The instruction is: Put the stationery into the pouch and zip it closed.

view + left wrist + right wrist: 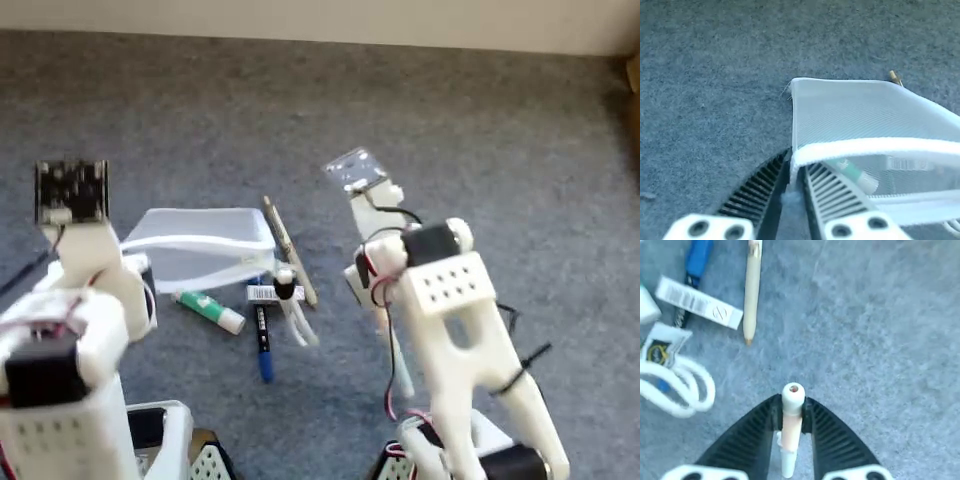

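Pouch [200,245] sat mid-table toward the left edge, its rim pinched in my left gripper [795,167]. Glue stick [210,310] lay just before it, marker [263,345] right of that, long pen [290,250] along the pouch's right side. Held pen [791,425] sat clamped in my right gripper [791,402].

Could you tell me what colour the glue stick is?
The glue stick is green with a white cap; the high view shows it best.

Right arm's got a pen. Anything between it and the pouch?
Yes: a beige pen, a blue pen, a labelled block and a white looped cord lie low between the right gripper and the pouch. Carried above them, the held pen should probably clear.
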Action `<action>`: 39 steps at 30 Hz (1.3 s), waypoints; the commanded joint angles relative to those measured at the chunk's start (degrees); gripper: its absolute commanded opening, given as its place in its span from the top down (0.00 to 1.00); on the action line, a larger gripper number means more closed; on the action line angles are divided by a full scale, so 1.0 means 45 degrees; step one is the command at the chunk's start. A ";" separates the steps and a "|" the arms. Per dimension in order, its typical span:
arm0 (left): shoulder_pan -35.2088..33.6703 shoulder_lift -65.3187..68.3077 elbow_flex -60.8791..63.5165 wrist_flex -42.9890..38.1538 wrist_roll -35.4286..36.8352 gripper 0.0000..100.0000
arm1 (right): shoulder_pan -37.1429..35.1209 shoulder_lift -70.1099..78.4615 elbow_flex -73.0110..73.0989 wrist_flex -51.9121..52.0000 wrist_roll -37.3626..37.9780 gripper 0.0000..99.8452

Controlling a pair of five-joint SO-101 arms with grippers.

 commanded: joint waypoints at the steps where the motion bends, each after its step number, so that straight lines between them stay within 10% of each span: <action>1: 0.0244 0.2002 -0.2022 0.0313 0.0176 0.99 | 0.0147 -0.1709 -0.0186 -0.0049 -0.0801 0.99; 24: 0.0205 0.6613 -0.6144 0.0606 0.1680 0.99 | 0.0068 -0.7707 -0.0107 -0.5343 -0.4689 0.99; 39: 0.0264 0.6593 -0.6125 0.0606 0.1621 0.99 | -0.2667 -0.8195 -0.0205 -0.8430 -0.5431 0.99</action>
